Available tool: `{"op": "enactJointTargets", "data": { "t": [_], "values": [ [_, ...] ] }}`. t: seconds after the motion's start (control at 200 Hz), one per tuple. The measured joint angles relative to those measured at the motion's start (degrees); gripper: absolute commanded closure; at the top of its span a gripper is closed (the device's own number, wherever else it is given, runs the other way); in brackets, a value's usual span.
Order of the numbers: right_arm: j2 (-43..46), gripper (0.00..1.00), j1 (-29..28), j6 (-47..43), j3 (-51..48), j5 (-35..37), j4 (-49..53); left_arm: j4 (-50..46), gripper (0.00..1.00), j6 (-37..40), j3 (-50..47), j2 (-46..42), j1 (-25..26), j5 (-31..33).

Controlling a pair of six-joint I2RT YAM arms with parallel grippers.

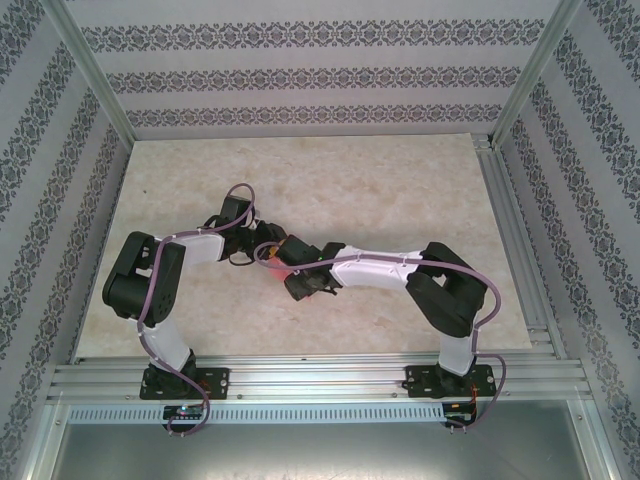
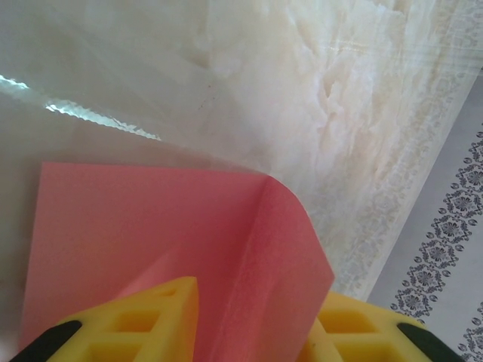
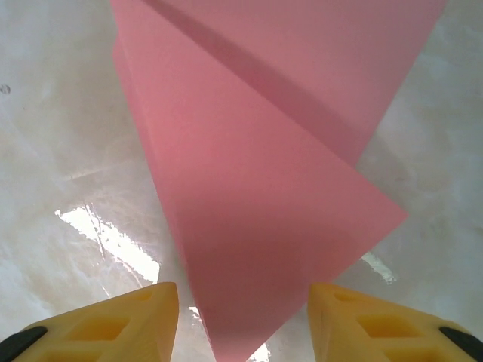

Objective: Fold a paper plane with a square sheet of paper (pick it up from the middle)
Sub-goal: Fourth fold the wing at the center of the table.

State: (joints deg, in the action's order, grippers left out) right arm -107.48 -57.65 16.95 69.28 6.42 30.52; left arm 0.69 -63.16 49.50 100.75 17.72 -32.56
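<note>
Pink paper [image 3: 249, 188], partly folded, laid on desk [image 3: 53, 151] just ahead of right gripper [image 3: 243, 302]. Pointed corner reaches between its fingers, which are spread apart. Raised flap [image 2: 279, 249] stands between fingers of left gripper [image 2: 260, 305], likewise apart, nothing clamped. For clean crease: flat part to be pinned, edges matched, flap pressed down gradually along fold.

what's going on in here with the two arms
A pink sheet of paper is being folded at the middle of the table. It is already partly folded, with creases and a pointed corner. The left end effector and the right end effector each straddle it, both open.
</note>
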Motion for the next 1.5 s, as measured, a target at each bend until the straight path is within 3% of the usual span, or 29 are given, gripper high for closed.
{"op": "enactJointTargets", "data": {
  "t": [0.07,0.215,0.39,0.515,0.575,0.994,1.154,1.394,1.504],
  "values": [
    [-0.5,0.51,-0.1,-0.2,0.0,0.1,0.4,0.0,0.65,0.0,0.3,0.0,0.0,0.0],
    [-0.8,0.62,-0.1,-0.4,0.0,0.7,1.0,0.0,0.65,0.0,0.7,0.0,0.0,0.0],
    [-0.8,0.62,-0.2,-0.6,0.2,1.3,1.5,0.0,0.65,0.0,0.7,0.0,0.0,-0.1],
    [-0.8,0.71,-0.8,-0.6,0.8,1.7,2.3,-0.1,0.65,0.0,0.7,0.0,0.0,-0.2],
    [-0.8,0.80,-1.1,-0.8,0.9,1.9,2.5,0.0,0.65,0.0,0.7,0.0,0.0,-0.2],
    [-0.8,0.93,-1.1,-0.3,1.3,1.3,2.8,-0.1,0.65,0.0,0.8,0.0,0.0,-0.2],
    [-0.2,0.93,1.6,0.1,-1.0,-5.6,-1.5,-1.3,0.63,0.3,1.8,0.0,0.0,-0.2],
    [1.3,0.90,10.2,3.7,-8.6,-22.8,-12.7,-4.3,0.60,2.6,3.6,-0.6,0.0,0.3],
    [1.4,0.90,13.0,5.6,-10.7,-29.2,-17.2,-6.3,0.54,3.8,3.7,-1.7,0.0,1.0]
  ]
}}
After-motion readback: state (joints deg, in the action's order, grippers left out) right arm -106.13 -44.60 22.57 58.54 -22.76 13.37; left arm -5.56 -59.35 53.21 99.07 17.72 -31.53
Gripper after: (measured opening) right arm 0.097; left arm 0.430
